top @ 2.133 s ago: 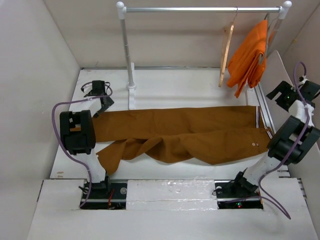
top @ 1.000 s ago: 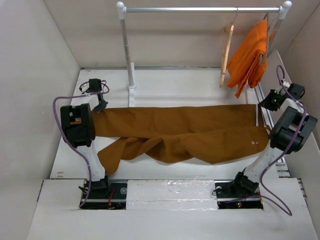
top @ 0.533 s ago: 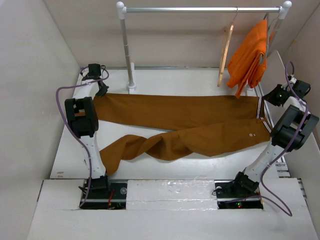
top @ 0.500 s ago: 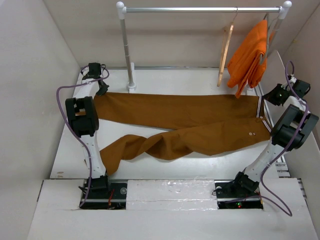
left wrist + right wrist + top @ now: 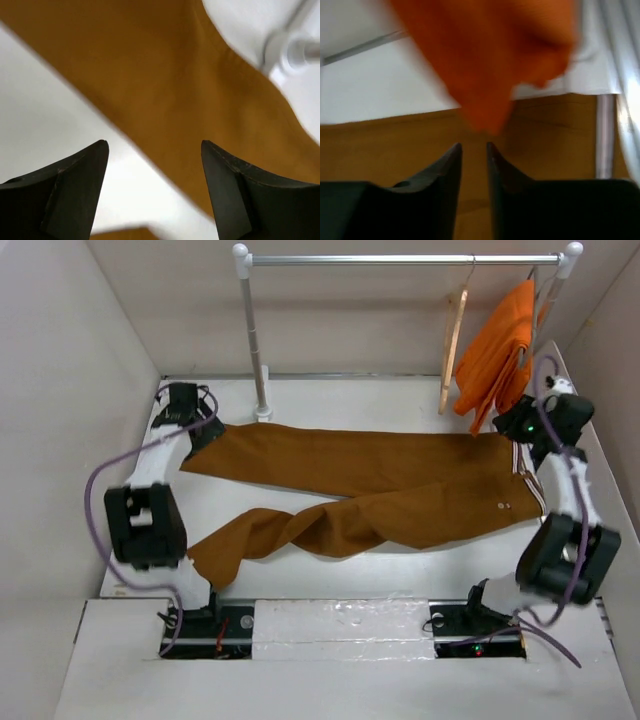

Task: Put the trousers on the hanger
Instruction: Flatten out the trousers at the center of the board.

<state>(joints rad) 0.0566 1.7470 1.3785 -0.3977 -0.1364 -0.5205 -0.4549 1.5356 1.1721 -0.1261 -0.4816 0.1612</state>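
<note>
Top view: the trousers [image 5: 380,475] lie flat across the table [image 5: 350,400], waist end on the right, legs running left. The far leg is straight, the near leg twisted and ending toward the near-left side. The hanger [image 5: 455,335] hangs by its hook on the clothes rail [image 5: 400,258], bare, just left of the orange garment [image 5: 495,350] and well apart from the trousers. My left claw [image 5: 190,418] sits at the far-left corner over the far leg's cuff. My right claw [image 5: 527,428] is at the waist end, under the orange garment's lower edge. I can't tell either claw's opening from up here. Left wrist view: my fingers [image 5: 75,185] are spread wide with nothing between them. Brown trouser cloth runs diagonally below, with white table on either side and the foot of the rail post [image 5: 292,50] at the upper right. It's blurred, and I can't tell if the tips touch the cloth. Right wrist view: this one is heavily blurred. That claw's fingers [image 5: 447,175] are almost together, only a narrow slit apart, and I see no cloth pinched in the slit. Trouser cloth fills the lower half behind them, a pale waistband [image 5: 605,135] strip shows at the right, and the orange garment hangs in front at the top.
</note>
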